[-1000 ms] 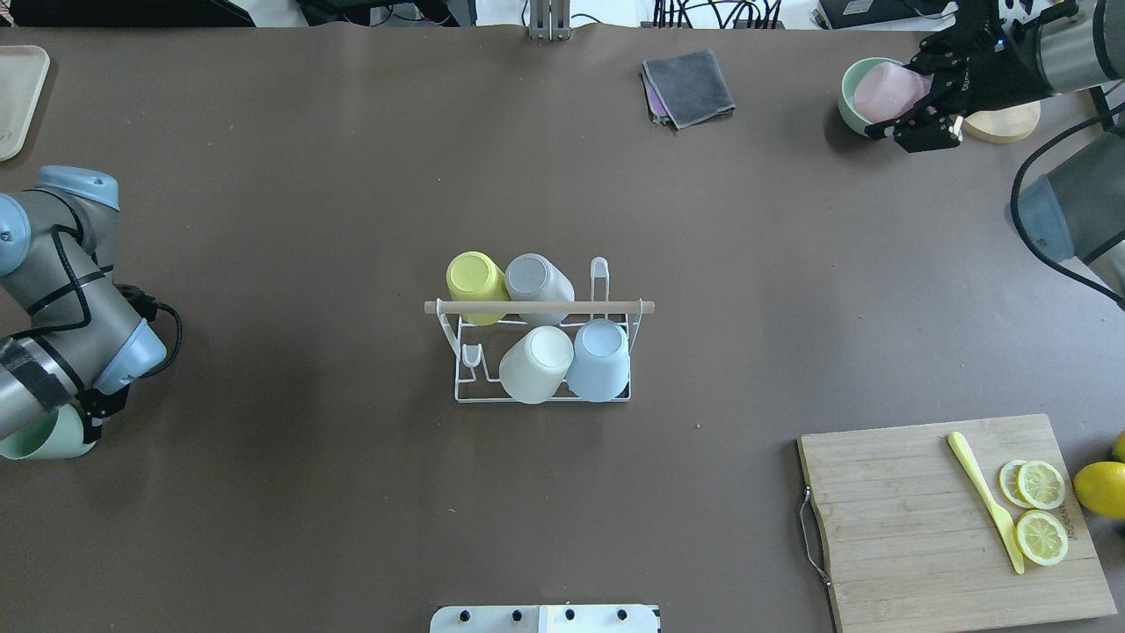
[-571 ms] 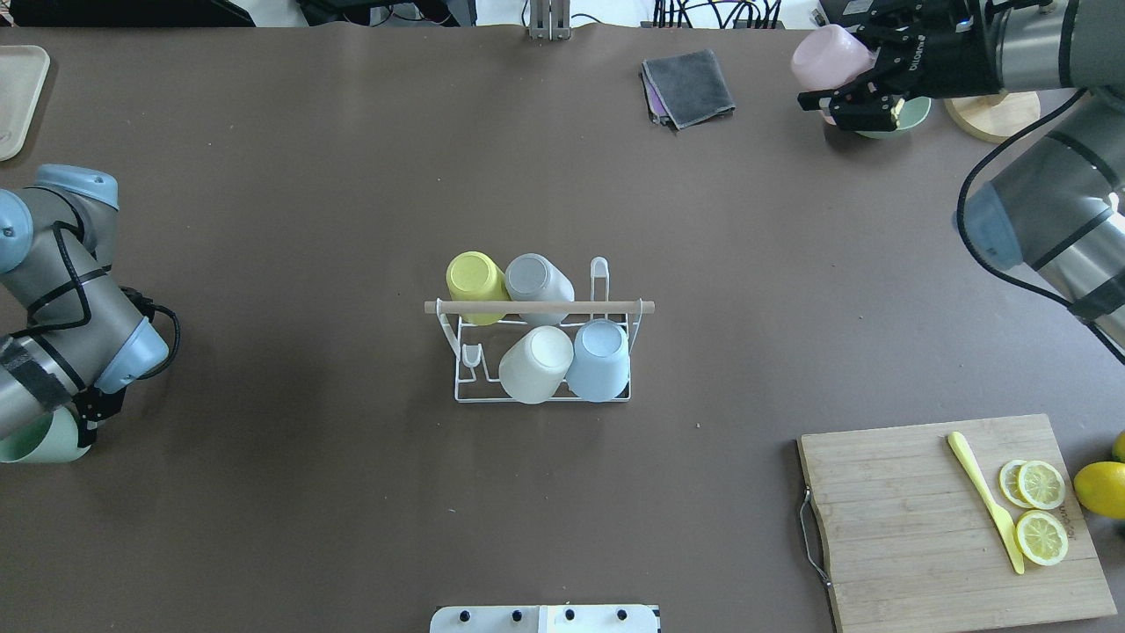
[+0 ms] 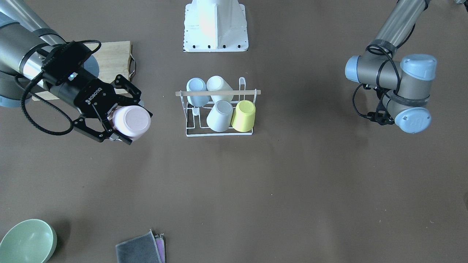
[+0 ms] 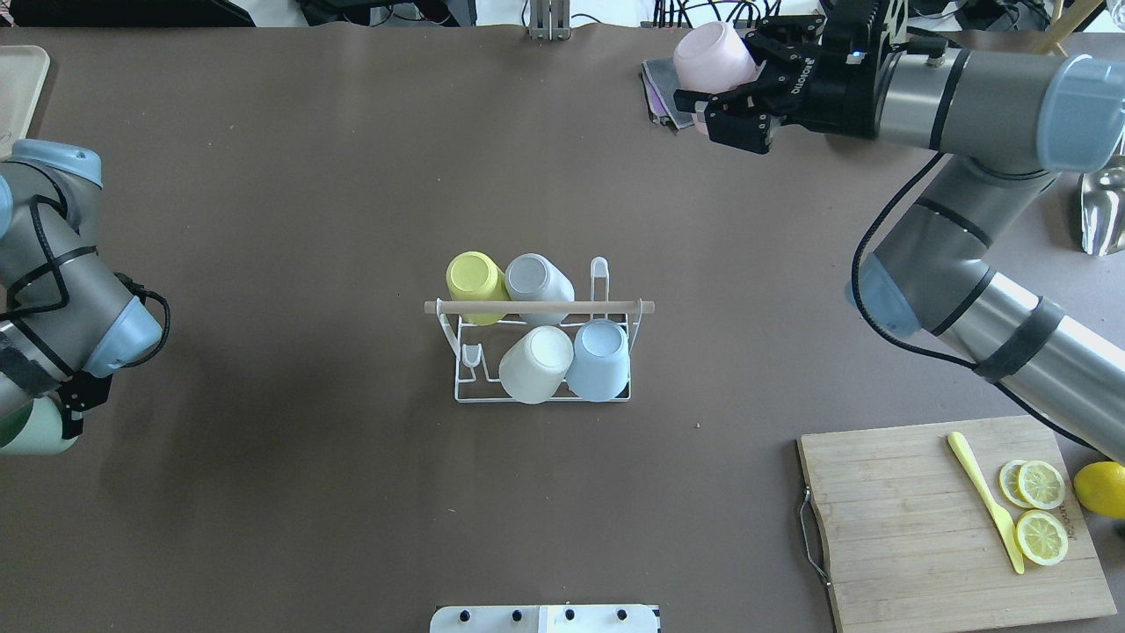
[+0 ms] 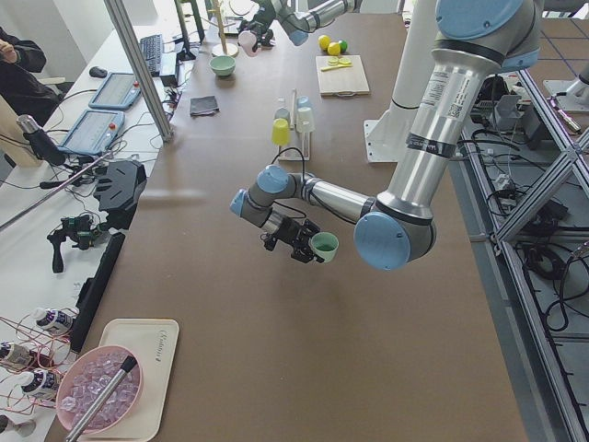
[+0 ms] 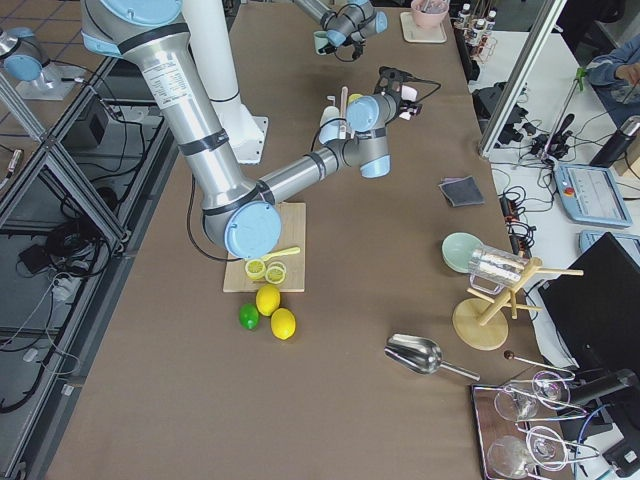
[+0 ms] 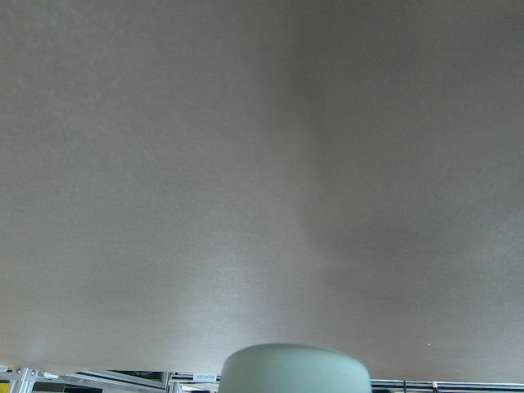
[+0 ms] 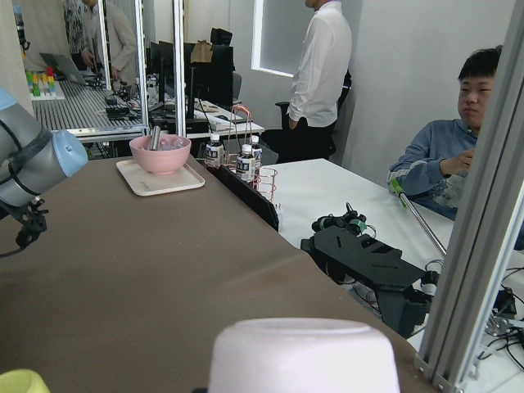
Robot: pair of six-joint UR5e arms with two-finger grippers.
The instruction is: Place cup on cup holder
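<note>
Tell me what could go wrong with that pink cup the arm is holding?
The pink cup hangs in the air, held only by the right gripper, so it could slip and drop. The cup holder already carries four cups; reaching a free prong, it might knock the grey cup beside it.

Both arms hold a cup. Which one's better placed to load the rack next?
Right, likely. The right fingers hold the pink cup nearer the cup holder, and its free far prong is on that side. The left fingers, with the green cup, sit farther off.
</note>
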